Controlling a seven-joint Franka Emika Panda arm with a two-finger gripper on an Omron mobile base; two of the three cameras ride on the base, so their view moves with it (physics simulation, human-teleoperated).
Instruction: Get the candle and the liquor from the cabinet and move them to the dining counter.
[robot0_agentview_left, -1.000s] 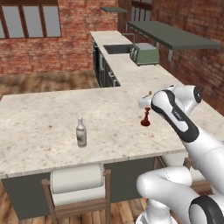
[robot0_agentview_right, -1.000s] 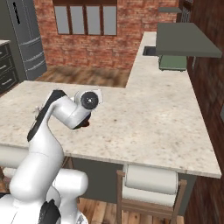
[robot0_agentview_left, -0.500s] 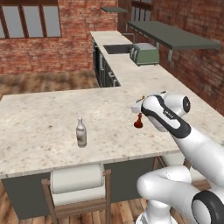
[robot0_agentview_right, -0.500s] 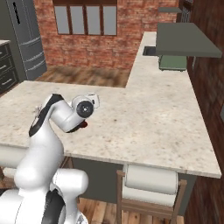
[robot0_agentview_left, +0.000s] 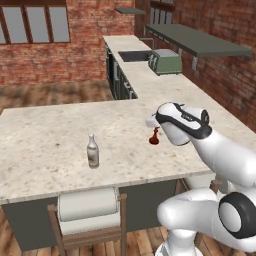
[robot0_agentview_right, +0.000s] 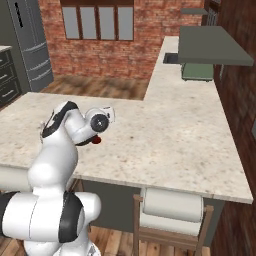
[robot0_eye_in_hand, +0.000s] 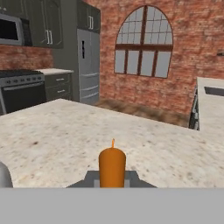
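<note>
While the arm is reaching low over the island's right part, the hand (robot0_agentview_left: 151, 123) is gripping the candle (robot0_eye_in_hand: 112, 166), fingers pinched narrow on it. In the hand view the orange taper is standing upright between the finger tips, wick up. In the left base view the candle's dark red holder (robot0_agentview_left: 154, 139) is hanging just under the hand, close over the tabletop (robot0_agentview_left: 50, 135); whether it is touching the stone I cannot tell. In the right base view the holder is peeking out red below the wrist (robot0_agentview_right: 96, 140).

The bottle (robot0_agentview_left: 92, 151) is standing upright on the tabletop, left of the candle and well apart from it, nearer the near edge. A chair (robot0_agentview_left: 88, 212) is sitting tucked under that edge, below the bottle.

Far right, the shelf (robot0_agentview_left: 199, 41) is running along the brick wall, above a counter carrying a toaster (robot0_agentview_left: 166, 62) and a sink (robot0_agentview_left: 134, 56).
</note>
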